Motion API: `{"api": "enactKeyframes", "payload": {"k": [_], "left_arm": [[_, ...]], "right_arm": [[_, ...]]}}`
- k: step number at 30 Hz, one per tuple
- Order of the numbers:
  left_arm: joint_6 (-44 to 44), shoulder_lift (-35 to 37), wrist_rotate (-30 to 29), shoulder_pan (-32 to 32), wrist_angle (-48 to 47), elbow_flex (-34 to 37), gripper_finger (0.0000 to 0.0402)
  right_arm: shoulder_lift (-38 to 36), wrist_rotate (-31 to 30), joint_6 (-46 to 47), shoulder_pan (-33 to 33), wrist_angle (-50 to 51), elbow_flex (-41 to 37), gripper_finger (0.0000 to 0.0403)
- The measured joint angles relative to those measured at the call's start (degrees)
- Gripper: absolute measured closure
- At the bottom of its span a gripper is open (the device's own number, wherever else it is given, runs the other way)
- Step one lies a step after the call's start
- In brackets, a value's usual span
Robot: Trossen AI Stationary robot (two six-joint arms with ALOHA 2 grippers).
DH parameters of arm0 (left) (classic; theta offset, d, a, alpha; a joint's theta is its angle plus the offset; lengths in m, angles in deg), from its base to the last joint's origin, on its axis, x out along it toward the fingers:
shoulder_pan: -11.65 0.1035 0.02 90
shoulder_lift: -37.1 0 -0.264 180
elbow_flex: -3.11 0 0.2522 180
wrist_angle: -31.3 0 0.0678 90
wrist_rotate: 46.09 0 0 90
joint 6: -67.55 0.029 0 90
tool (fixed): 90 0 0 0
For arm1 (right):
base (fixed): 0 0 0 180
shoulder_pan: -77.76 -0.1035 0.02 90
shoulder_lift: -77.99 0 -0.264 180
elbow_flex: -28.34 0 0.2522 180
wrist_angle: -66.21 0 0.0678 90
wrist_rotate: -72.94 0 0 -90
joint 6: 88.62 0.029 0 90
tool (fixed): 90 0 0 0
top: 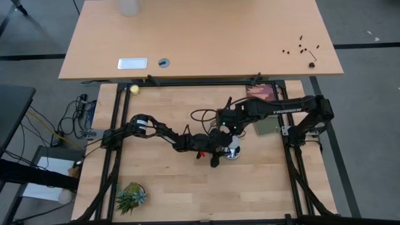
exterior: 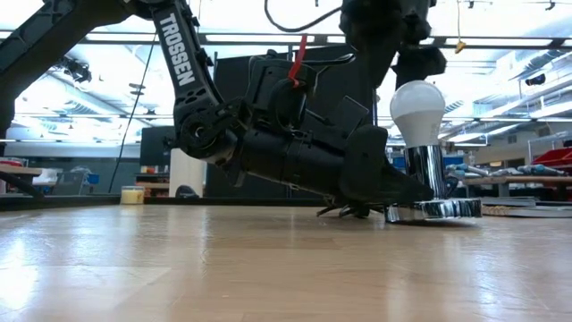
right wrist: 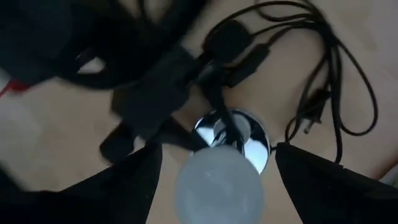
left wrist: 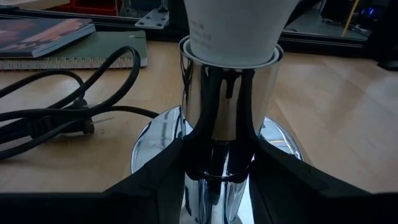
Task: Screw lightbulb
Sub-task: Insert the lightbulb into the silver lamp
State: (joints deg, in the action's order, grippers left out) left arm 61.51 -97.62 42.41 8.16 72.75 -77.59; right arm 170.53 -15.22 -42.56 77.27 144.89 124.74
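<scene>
The white lightbulb stands upright with its base inside the chrome socket's tube. The tube rises from a round chrome base disc on the wooden table. My left gripper lies low by the table and is shut on the tube. My right gripper hangs above the bulb, pointing down and open. In the right wrist view its fingers stand wide on either side of the bulb, clear of it. The bulb's neck shows in the left wrist view. My left gripper pinches the socket's chrome tube between its two fingers, low on the tube just above the base disc. The fingers come in nearly level, from the table's left. The socket stands upright, its disc on the table.
The socket's black cord loops on the table behind it, also in the right wrist view. A book and a grey-green notebook lie at the far right. A small green plant sits near left and a yellow tub far left.
</scene>
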Motion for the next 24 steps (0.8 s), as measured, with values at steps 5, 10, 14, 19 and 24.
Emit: {"api": "enactKeyframes", "payload": {"k": [5,10,14,19,24], "left_arm": [[1.24,0.06,0.09,-0.01,-0.87,-0.09,0.0208],[1.31,0.07,0.09,-0.02,-0.90,-0.06,0.0208],[2.04,0.07,0.10,-0.02,-0.97,-0.06,0.0208],[6.17,0.19,-0.72,-0.34,-2.97,-0.13,0.0208],[6.57,0.18,-1.61,-0.39,-3.07,-0.11,0.0208]], "right_arm": [[0.04,8.88,-8.05,0.82,5.64,3.53,0.0080],[0.04,7.18,-20.44,-2.32,14.04,4.25,0.0080],[0.04,1.09,-34.35,-6.21,17.12,1.50,0.0080],[0.06,-5.92,-39.61,-9.97,15.00,-2.27,0.0080],[0.06,-6.88,-41.45,-11.56,8.91,-4.56,0.0080]]}}
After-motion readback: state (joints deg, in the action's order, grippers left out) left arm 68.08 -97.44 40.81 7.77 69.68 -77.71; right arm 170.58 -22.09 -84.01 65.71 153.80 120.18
